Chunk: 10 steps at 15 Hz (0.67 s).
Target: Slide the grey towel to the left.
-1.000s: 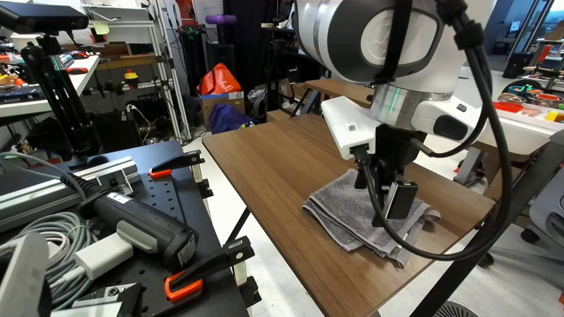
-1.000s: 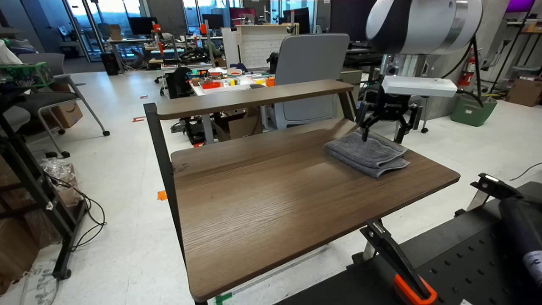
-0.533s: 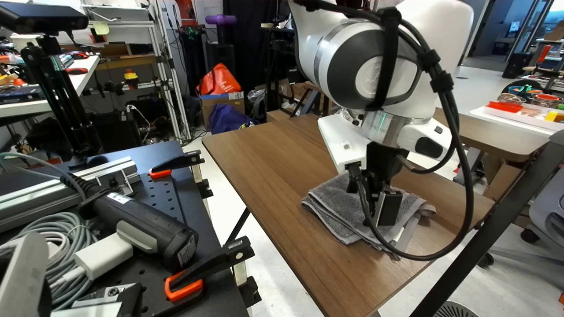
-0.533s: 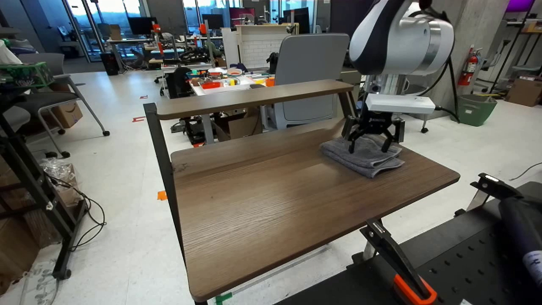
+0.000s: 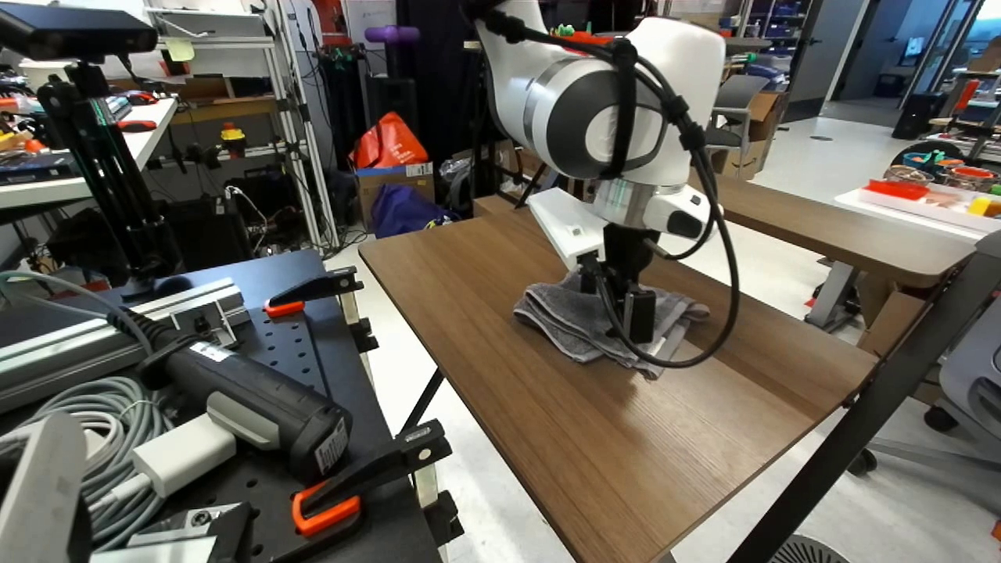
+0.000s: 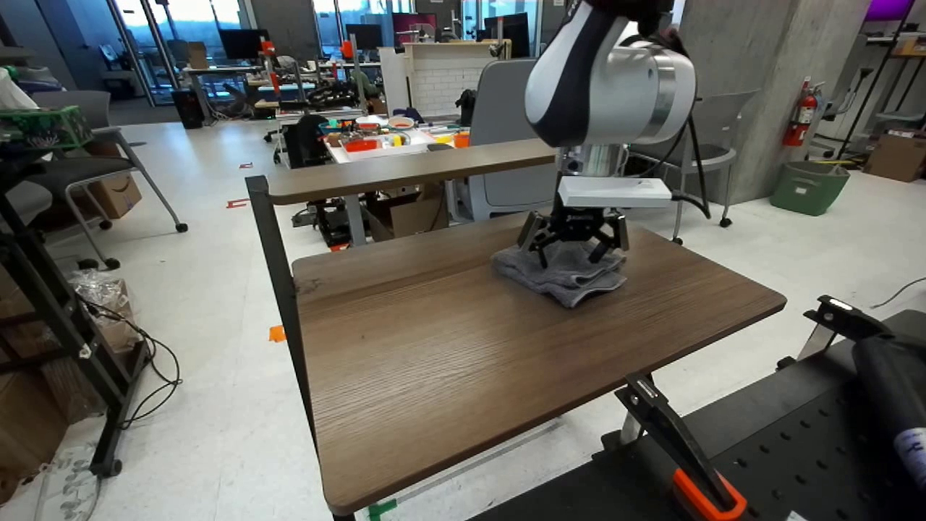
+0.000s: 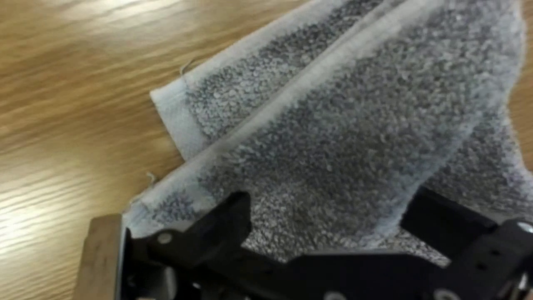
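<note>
The grey towel [image 6: 561,284] lies folded and rumpled on the brown wooden table [image 6: 434,362]. It also shows in an exterior view [image 5: 559,313], partly hidden behind the gripper. In the wrist view the towel [image 7: 345,137] fills most of the picture, with pale hems and a loose corner. My gripper [image 6: 569,263] points down onto the towel, its fingertips at the cloth. In the wrist view the gripper [image 7: 327,206] has its fingers wide apart, with flat cloth spread between them. I cannot tell how hard the tips press.
A raised wooden shelf [image 6: 412,170] runs along one long side of the table. A black cart [image 5: 274,344] with clamps, cables and a handheld tool stands beside the opposite side. A grey chair [image 6: 506,101] stands behind the shelf. The arm's black cable [image 5: 727,313] loops beside the gripper.
The gripper has come down onto the towel, and both have moved together to the left in both exterior views. The towel has become more rumpled. The fingers stay spread.
</note>
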Motion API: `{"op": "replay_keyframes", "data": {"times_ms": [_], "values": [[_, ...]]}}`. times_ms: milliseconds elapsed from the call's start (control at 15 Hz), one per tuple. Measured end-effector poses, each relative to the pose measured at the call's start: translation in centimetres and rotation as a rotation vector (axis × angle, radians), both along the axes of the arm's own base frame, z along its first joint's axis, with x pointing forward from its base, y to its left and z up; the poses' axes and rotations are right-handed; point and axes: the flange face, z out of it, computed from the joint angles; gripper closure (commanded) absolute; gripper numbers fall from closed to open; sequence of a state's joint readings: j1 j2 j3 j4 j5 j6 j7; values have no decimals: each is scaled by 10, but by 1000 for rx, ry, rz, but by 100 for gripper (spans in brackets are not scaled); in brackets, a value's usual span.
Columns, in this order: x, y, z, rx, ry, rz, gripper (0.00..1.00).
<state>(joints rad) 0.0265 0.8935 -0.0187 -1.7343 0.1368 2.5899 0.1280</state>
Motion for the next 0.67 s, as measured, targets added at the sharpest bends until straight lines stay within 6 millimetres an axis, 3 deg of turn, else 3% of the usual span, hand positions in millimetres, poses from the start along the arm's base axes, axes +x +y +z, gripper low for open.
{"op": "replay_keyframes", "data": {"times_ms": [333,667], "values": [[9,84,-5,25,-7,105,0],[12,139,2,23,-2,181,0]]}}
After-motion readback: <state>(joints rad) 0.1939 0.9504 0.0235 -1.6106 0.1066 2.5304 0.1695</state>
